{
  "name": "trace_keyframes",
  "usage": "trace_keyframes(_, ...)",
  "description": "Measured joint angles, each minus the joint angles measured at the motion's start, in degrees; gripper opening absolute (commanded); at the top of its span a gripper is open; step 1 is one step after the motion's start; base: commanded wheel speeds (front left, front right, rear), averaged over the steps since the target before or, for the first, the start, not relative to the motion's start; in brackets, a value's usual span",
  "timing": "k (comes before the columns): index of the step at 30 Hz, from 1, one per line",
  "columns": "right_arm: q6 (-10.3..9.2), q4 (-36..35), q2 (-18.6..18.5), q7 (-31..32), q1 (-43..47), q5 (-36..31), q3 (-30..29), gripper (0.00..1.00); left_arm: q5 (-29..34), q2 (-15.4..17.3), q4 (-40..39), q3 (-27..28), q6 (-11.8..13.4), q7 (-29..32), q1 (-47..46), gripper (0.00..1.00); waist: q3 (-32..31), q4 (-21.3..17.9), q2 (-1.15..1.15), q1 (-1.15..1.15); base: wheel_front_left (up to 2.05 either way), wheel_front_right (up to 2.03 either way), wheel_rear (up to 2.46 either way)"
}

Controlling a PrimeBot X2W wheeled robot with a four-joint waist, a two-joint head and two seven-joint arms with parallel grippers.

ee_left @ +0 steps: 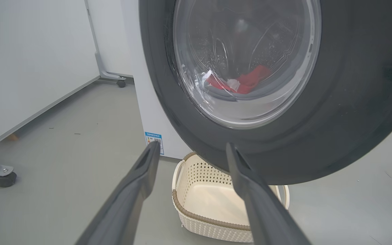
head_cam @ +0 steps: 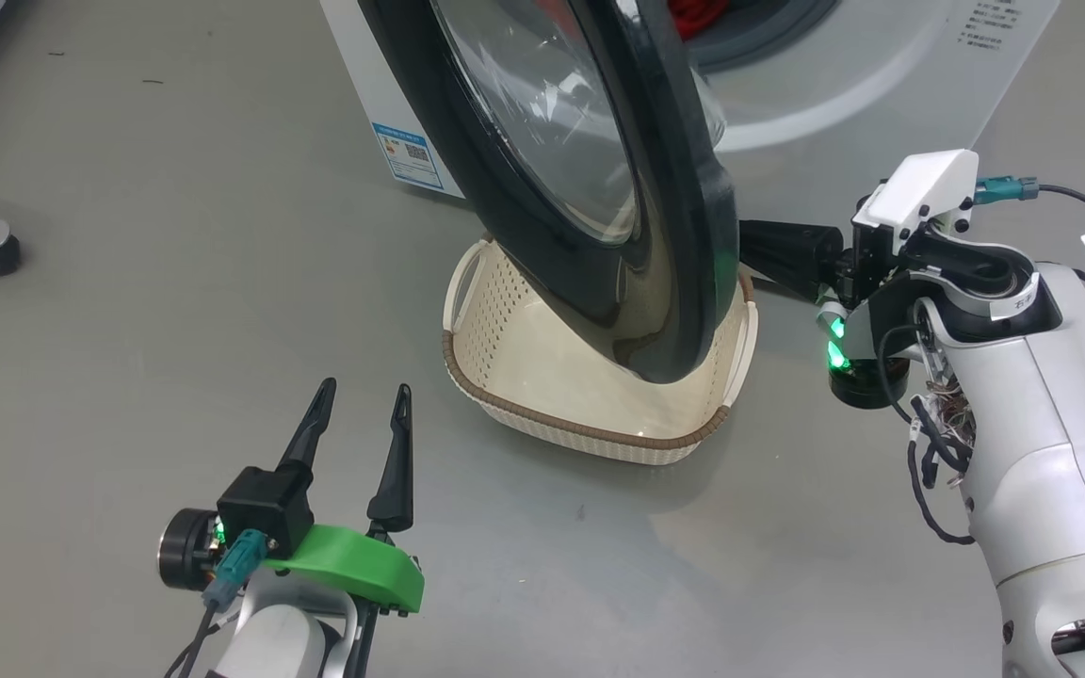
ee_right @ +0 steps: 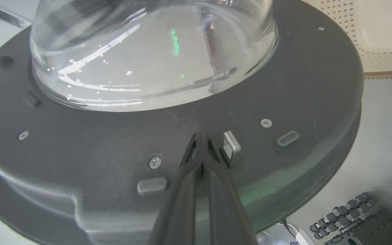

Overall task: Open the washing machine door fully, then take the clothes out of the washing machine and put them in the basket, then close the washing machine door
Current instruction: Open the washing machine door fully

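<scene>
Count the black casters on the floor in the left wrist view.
2: the near caster at the lower left edge, the far caster back beside the washing machine. Others may be hidden.

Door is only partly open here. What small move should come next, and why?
Probably push the washing machine door wider with the shut right pincer, whose tips sit against its inner face: the door overhangs the basket, and the clothes lie in the drum.
</scene>
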Motion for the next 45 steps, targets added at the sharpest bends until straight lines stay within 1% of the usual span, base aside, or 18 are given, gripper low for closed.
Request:
trace_keyframes(11,0.02,-0.83,0.57,0.76,2.25,2.66,2.47,0.0,0.46,0.0,0.08,0.02,0.01,0.0,0.93,1.0,-1.01,0.16,0.0,0.0,0.0,0.0,0.0)
trace_keyframes(16,0.09,-2.38,0.41,1.04,3.18,8.17,4.55,0.0,0.52,0.0,0.16,-0.02,0.01,0.0,1.09,1.0,-1.43,0.38,0.0,0.0,0.0,0.0,0.0)
trace_keyframes(24,0.09,-4.91,0.46,1.14,4.48,13.24,9.58,0.0,0.52,0.01,0.18,-0.09,0.01,0.0,1.51,1.0,-1.96,0.76,0.0,0.0,0.0,0.0,0.0)
trace_keyframes(37,0.05,-9.02,0.34,-1.71,5.85,20.71,17.52,0.0,0.52,0.02,0.12,-0.14,0.01,0.0,2.02,1.0,-1.78,1.39,0.0,0.0,0.0,0.0,0.0)
trace_keyframes(41,0.01,-10.5,0.24,-2.75,5.86,21.62,20.27,0.0,0.52,0.02,0.12,-0.13,0.01,0.0,2.03,1.0,-1.65,1.62,0.0,0.0,0.0,0.0,0.0)
trace_keyframes(45,0.01,-11.16,0.46,-3.85,5.86,22.1,21.76,0.0,0.52,0.02,0.09,-0.03,0.01,0.0,2.03,1.0,-1.54,1.78,0.0,0.0,0.0,0.0,0.0)
